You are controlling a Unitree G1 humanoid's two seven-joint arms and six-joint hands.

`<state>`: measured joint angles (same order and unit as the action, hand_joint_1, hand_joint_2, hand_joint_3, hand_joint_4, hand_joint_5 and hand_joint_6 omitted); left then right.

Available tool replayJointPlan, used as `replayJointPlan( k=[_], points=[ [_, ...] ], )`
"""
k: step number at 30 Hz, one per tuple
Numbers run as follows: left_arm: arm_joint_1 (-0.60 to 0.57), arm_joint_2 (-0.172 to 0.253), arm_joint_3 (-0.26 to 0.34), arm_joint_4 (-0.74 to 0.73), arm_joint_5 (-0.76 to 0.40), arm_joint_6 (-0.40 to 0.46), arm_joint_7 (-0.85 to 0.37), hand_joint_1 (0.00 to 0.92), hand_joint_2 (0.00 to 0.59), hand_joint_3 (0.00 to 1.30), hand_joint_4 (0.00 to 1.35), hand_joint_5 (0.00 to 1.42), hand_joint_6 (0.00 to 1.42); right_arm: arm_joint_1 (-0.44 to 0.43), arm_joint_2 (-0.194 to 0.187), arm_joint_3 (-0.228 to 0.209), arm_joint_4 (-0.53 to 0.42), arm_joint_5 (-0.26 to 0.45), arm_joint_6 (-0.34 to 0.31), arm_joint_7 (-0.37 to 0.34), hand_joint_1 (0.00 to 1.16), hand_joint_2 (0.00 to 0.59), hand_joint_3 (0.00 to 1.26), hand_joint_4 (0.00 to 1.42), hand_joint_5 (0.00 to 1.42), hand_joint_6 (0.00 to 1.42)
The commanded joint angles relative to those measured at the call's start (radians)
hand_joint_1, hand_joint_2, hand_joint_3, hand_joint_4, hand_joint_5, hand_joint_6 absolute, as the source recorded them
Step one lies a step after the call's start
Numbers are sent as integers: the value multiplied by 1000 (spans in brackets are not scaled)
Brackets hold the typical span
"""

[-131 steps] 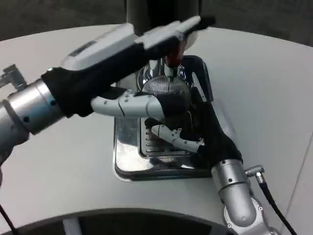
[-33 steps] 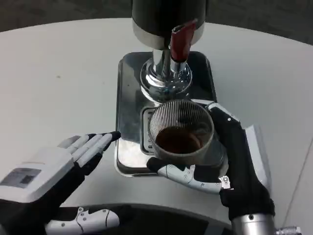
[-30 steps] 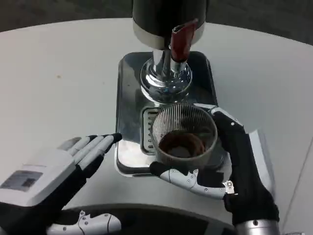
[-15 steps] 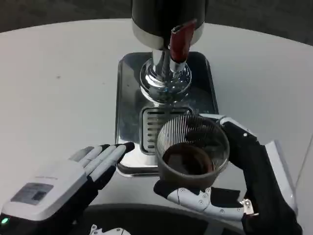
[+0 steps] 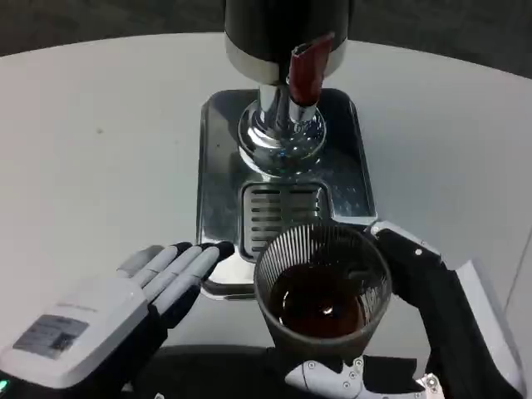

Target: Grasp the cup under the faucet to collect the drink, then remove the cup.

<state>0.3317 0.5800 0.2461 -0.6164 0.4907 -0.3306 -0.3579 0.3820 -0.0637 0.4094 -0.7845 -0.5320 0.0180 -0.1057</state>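
Observation:
A ribbed clear cup (image 5: 322, 287) with dark drink in it is lifted near the front of the picture, in front of the drip grate (image 5: 281, 214). My right hand (image 5: 432, 320) grips it from the right and from below, fingers wrapped around its base. The dispenser's red tap lever (image 5: 306, 65) and chrome faucet base (image 5: 281, 137) stand at the back of the steel tray (image 5: 218, 162). My left hand (image 5: 116, 320) is held raised at the lower left, fingers straight and together, their tips at the tray's front left corner, holding nothing.
The dark drink dispenser body (image 5: 278, 25) rises at the top centre. White tabletop (image 5: 100, 150) spreads left and right of the tray. The table's front edge and a dark gap lie just under the cup.
My right hand has drawn the filled cup off the grate toward me and lower in the picture. The left hand came down from the tap lever earlier and has edged slightly forward.

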Motion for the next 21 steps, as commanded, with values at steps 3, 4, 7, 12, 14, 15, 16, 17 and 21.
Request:
replayJointPlan(
  k=[3,4,7,12,14,15,16,17,21],
  points=[
    [25,-6,0,-30,38,-26,16,0,66,0,0,0,0,57,7,46,-57,58,-42,7,1148,98,719,899,950,1354],
    [22,-7,1,-27,42,-23,17,0,66,0,0,0,0,59,5,41,-59,64,-43,8,1148,98,719,899,952,1354],
    [2,-3,8,-17,46,-18,19,0,65,0,0,0,0,54,2,27,-60,77,-44,11,1146,97,719,899,957,1354],
    [-19,-4,3,-14,47,-14,13,0,68,0,0,0,0,38,5,10,-64,83,-39,13,1145,97,719,899,960,1354],
    [-23,-9,0,-17,49,-10,13,0,68,0,0,0,0,33,7,4,-67,85,-36,13,1144,97,719,899,960,1354],
    [-25,-11,-2,-18,51,-8,14,0,68,0,0,0,0,31,8,2,-69,85,-36,14,1144,97,719,899,960,1354],
    [-30,-12,-4,-17,55,-4,15,0,68,0,0,0,0,30,8,0,-70,85,-35,15,1144,97,719,899,960,1354],
    [-34,-13,-6,-15,57,-2,15,0,68,0,0,0,0,30,8,-1,-71,86,-33,16,1144,97,719,899,960,1354],
    [-65,-3,-7,7,58,-2,13,0,68,0,0,0,0,33,9,-1,-73,90,-29,19,1144,97,719,899,960,1354]
  ],
)
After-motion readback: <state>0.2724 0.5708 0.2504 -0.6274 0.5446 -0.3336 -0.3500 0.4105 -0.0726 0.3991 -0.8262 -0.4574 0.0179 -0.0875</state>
